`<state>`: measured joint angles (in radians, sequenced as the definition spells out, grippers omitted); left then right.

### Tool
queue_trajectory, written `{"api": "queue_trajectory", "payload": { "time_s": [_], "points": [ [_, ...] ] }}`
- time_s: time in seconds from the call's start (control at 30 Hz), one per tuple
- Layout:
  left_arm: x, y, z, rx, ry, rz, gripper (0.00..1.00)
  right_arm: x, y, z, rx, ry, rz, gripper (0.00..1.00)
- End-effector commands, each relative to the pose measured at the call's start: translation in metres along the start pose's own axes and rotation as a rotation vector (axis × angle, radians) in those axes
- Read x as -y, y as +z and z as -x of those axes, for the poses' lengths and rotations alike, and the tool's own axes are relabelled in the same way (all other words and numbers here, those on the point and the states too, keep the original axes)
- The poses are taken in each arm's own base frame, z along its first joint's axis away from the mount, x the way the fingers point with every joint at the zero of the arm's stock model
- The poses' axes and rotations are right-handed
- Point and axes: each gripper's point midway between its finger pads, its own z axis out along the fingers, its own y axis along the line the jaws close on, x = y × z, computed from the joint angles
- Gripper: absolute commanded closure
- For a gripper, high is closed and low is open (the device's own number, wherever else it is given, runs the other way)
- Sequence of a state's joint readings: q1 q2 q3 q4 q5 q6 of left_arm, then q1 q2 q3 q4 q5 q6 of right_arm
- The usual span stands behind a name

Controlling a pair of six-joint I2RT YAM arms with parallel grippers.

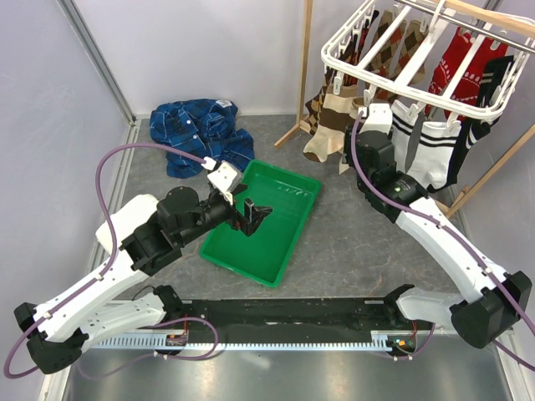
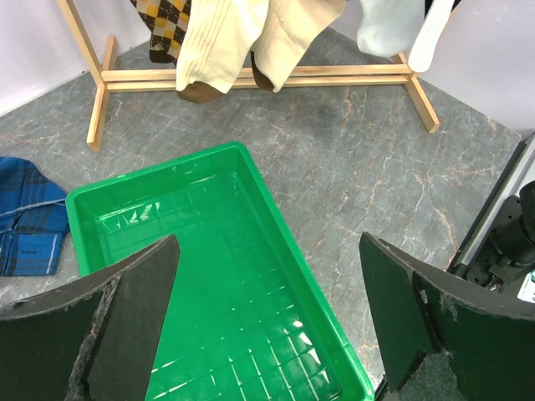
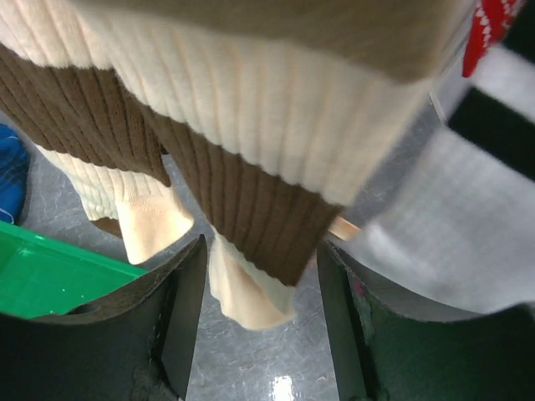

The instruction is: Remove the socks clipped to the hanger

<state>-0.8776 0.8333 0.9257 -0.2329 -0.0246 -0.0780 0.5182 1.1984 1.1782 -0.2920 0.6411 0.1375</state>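
Observation:
The white grid hanger [image 1: 418, 52] hangs at the top right with socks clipped under it: brown argyle [image 1: 393, 38], tan-and-brown [image 1: 330, 125], white with black stripes [image 1: 426, 150], red patterned [image 1: 464, 58] and black [image 1: 495, 83]. My right gripper [image 1: 361, 107] is raised to the tan-and-brown socks. In the right wrist view it [image 3: 261, 259] is open, and the brown cuff of a tan-and-brown sock [image 3: 251, 134] hangs between its fingers without being squeezed. A striped sock [image 3: 468, 192] hangs to its right. My left gripper [image 1: 253, 219] is open and empty over the green tray [image 2: 280, 217].
The green tray [image 1: 238, 269] lies mid-table. A blue plaid shirt [image 1: 196, 134] lies at the back left. The wooden pole stand [image 1: 303, 67] holds the hanger, and its floor bars [image 2: 351, 73] run under the socks. Walls close the left and back.

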Motion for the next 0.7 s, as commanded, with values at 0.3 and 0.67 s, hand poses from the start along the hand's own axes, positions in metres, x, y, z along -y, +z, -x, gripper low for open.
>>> {"api": "queue_trajectory", "payload": {
  "time_s": [0.3, 0.67],
  "points": [
    [0.003, 0.002, 0.015, 0.037, 0.01, -0.012, 0.07, -0.016, -0.001, 0.009, 0.038, 0.03, 0.117, 1.0],
    [0.026, 0.039, 0.082, 0.09, -0.033, -0.101, 0.07, -0.054, -0.084, 0.068, 0.126, 0.226, 0.543, 1.0]
  ]
}}
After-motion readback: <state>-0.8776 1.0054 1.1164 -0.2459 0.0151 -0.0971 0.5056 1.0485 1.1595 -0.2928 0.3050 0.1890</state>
